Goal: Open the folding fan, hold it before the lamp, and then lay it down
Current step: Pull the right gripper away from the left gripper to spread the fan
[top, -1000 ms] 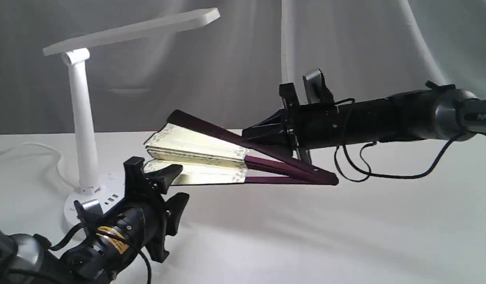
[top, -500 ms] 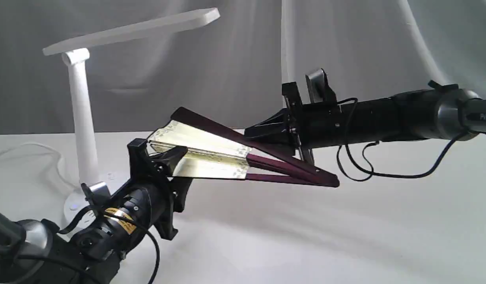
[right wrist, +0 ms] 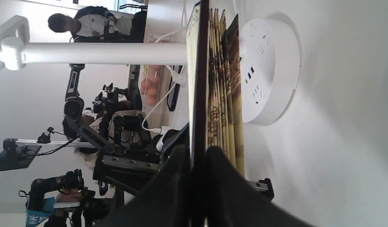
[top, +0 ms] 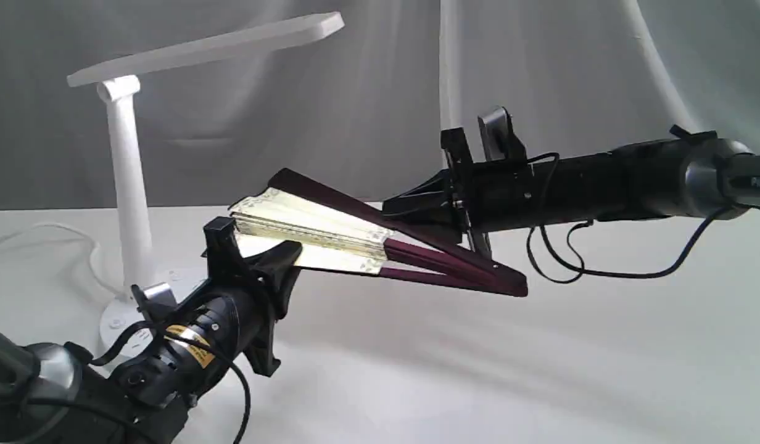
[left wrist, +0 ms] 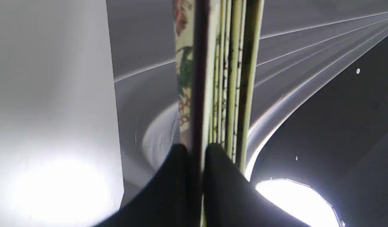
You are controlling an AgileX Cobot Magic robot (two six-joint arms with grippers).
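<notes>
The fan (top: 312,225), barely spread aloft beside the lamp (top: 128,185), is now clamped by the left gripper (top: 284,254) (apart a second ago) as well as the right gripper (top: 395,209), so opening may be begun.

1. The folding fan (top: 312,231) hangs part-open in mid-air and bars the middle. The left gripper (top: 255,248) is clamped on its lower guard at the leaf end, and the right gripper (top: 397,207) is clamped on the upper guard.
2. There is an open gap under the fan down to the table (top: 479,370).
3. The lamp (top: 130,185) stands rear-left, its post near the left gripper. Its head overhangs the fan's leaf end, with clear air between them.
4. The left arm (top: 189,345) fills the near-left corner, in front of the lamp base.
5. The right arm (top: 602,185) spans in from the right above the table, and its cable (top: 565,271) sags below it.
6. The near-right tabletop is an open passage.
</notes>
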